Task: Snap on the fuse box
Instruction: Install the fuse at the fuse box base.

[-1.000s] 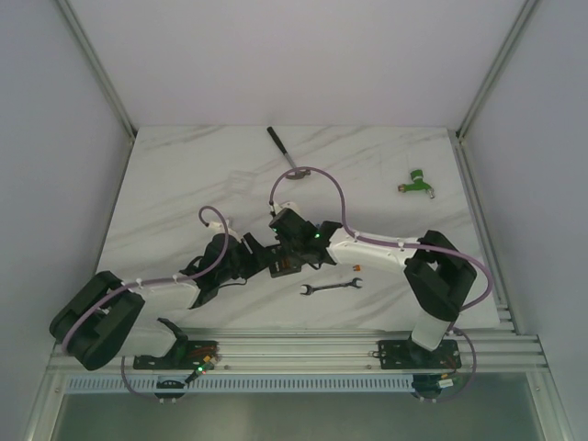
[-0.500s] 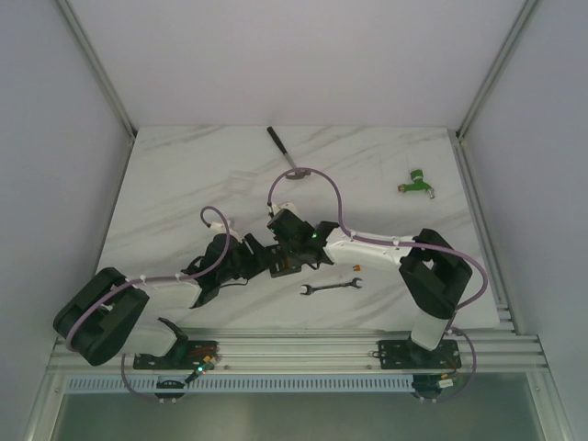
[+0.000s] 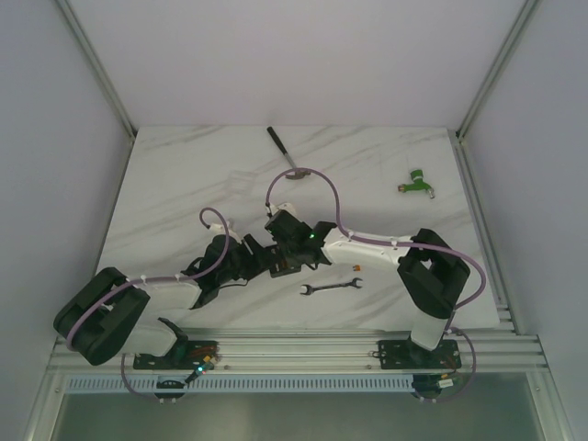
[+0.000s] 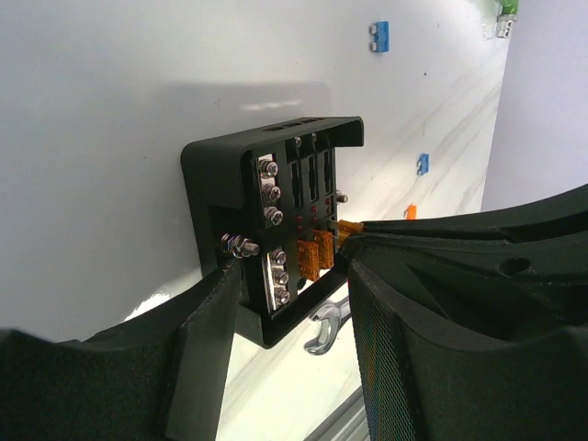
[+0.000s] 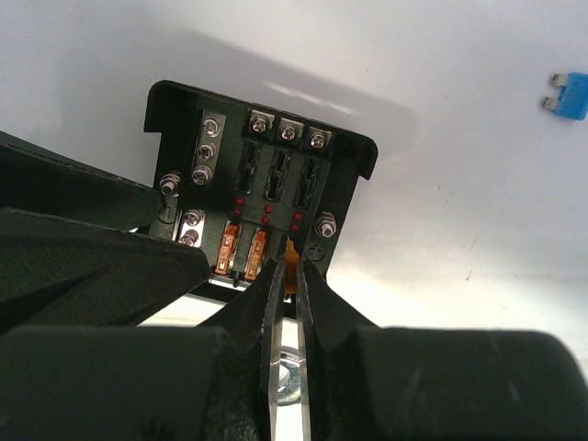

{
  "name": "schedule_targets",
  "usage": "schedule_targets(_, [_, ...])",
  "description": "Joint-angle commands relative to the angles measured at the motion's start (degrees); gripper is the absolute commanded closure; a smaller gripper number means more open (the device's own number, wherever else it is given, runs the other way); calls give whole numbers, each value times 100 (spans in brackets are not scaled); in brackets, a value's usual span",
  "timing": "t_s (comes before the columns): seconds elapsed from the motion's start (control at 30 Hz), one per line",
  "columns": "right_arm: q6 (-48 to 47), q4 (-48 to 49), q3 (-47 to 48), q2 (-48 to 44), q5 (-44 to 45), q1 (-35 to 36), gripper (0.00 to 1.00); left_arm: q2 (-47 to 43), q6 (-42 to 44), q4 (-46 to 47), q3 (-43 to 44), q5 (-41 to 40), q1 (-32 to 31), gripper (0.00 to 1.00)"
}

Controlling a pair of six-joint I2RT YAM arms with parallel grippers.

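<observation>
The right end effector (image 5: pixel 290 267) is closed tight on an orange fuse (image 5: pixel 290 250). Its two thin fingers pinch the fuse from both sides. The fuse sits at the third slot in the near row of the fuse box (image 5: pixel 266 175), right at the edge of the slot. Two other fuses (image 5: pixel 243 246), also orange, sit in the slots beside it. The three slots in the far row look dark. Silver screws run along the top and down the left side of the box.

The left end effector (image 4: pixel 294 308) grips the fuse box. One big black finger presses on the left side of the box and the other presses on the right side. The open face of the box points toward the right wrist camera.

From above, both arms meet at the middle of the bench (image 3: pixel 184 184), a bit toward the near edge. The fuse box is there, mostly hidden under the two wrists.

A small wrench (image 3: pixel 333 288) lies on the bench just beside the box, closer to the arm bases. A loose blue fuse (image 5: pixel 570 95) lies apart from the box on the white top. A green thing (image 3: pixel 418 179) lies far off to the right. A tool with a black handle (image 3: pixel 283 152) lies near the back of the bench.
</observation>
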Motion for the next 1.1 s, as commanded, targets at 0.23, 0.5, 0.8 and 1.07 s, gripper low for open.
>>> schedule_targets(0.23, [234,-180,254,112,63,134,83,18,-113,213,-138,103,8,41])
schedule_targets(0.5, [291,-110,224,64,81,129,75,-4,-132,231,-163,101,-14,41])
schedule_targets(0.8, [313,-55,204,-30,248,134,73,-185,-96,13,-183,-27,-19,41])
schedule_targets(1.07, [265,-61,250,-38,259,125,74,-554,196,-709,-68,-438,-11,41])
